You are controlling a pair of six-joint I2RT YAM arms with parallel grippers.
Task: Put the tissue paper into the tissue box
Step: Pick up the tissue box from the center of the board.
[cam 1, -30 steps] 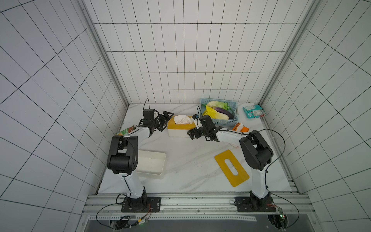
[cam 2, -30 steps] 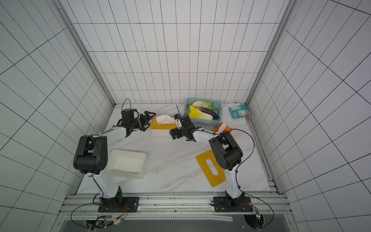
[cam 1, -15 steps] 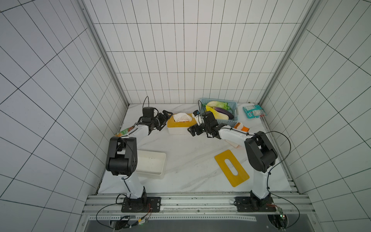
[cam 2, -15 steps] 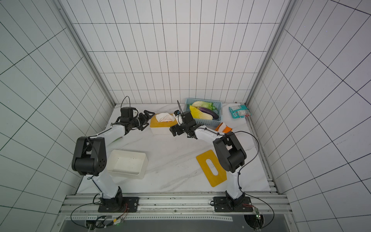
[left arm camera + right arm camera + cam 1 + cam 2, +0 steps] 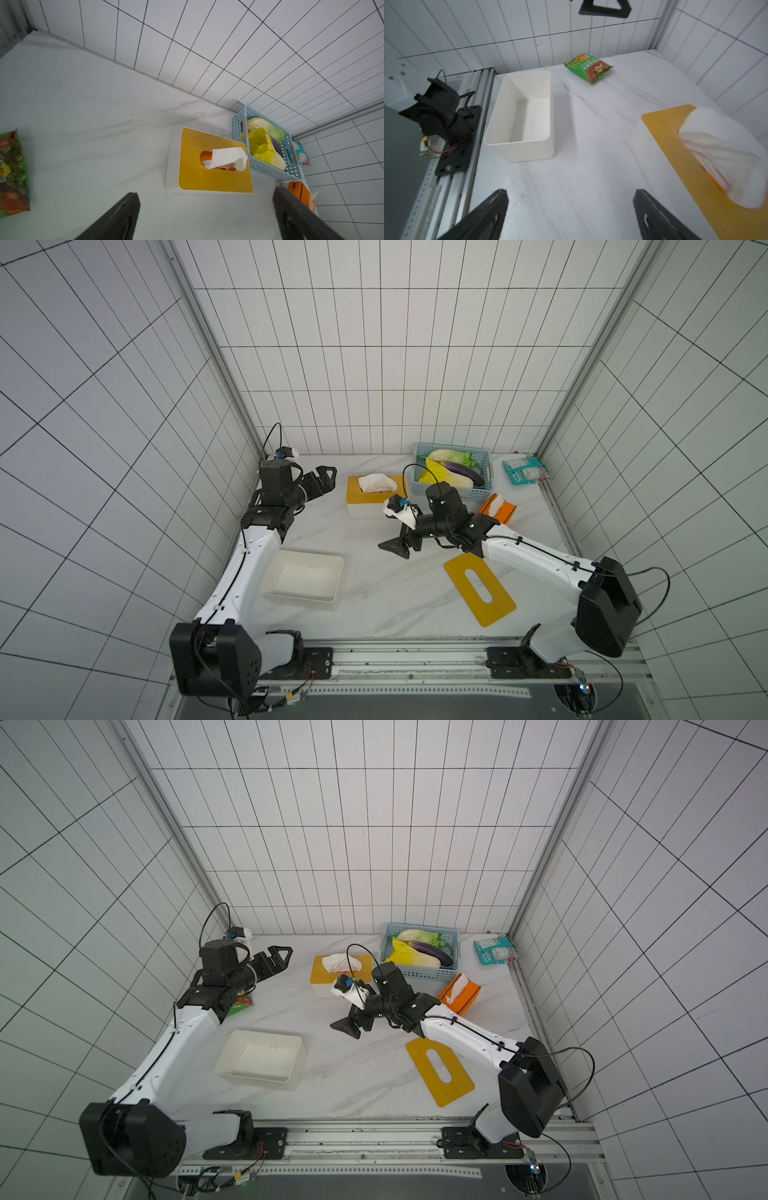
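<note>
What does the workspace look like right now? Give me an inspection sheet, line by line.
Surface: white marble table, grey veins.
Job's things: lidded tissue box, tissue poking from its slot; open white box, nothing inside; loose yellow lid flat on the table; orange tissue pack beside the blue basket.
Clutter: basket holds vegetables; teal packet; green snack packet.
Grippers: left gripper open, empty, beside the lidded box; right gripper open, empty, over the table.
Cables: black cable looped at each wrist.
Surroundings: white tiled walls; metal rail in front.
</note>
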